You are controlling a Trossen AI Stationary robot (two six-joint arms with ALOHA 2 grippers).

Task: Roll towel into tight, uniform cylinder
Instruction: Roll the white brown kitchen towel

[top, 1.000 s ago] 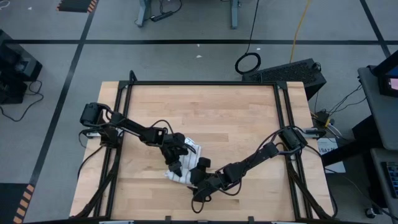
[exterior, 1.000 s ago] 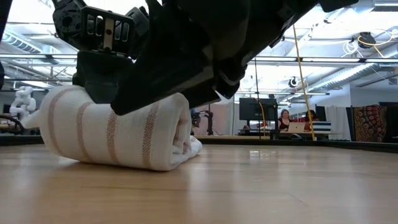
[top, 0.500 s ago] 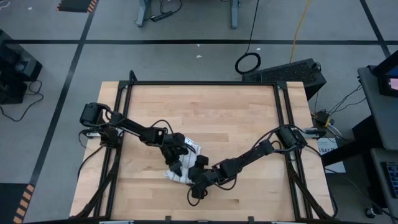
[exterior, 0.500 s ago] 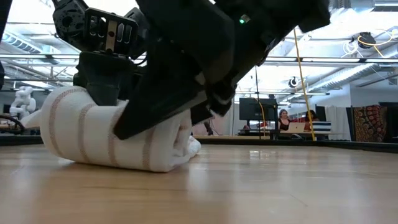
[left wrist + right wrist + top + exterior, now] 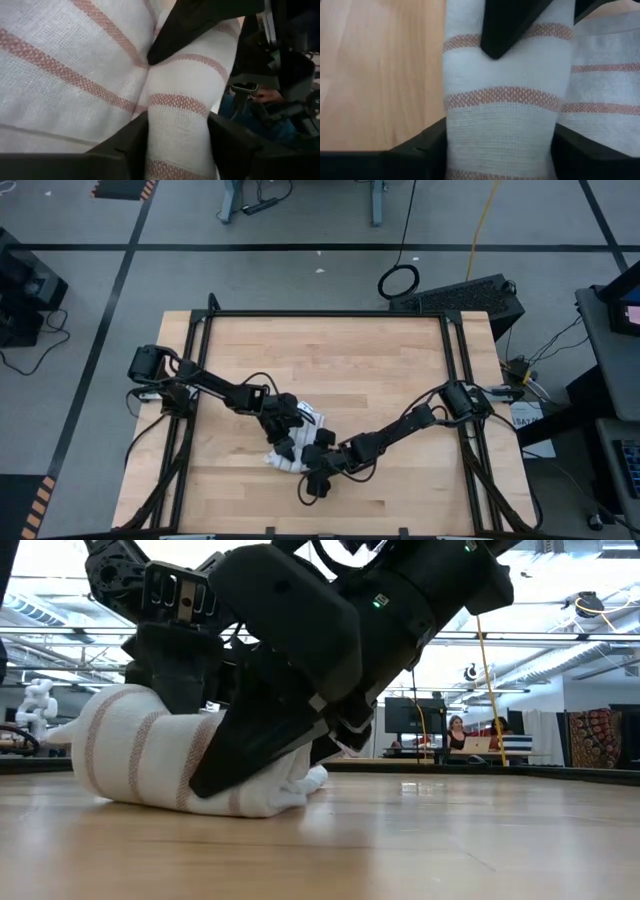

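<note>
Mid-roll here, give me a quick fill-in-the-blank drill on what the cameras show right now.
1. The towel lies on the wooden ____ as a roll.
2. Its stripes are ____ on white.
3. In the left wrist view, the left gripper has towel ____ its fingers.
4. In the right wrist view, the right gripper straddles the towel, with bare ____ beside it.

Missing words: table; reddish; between; wood
</note>
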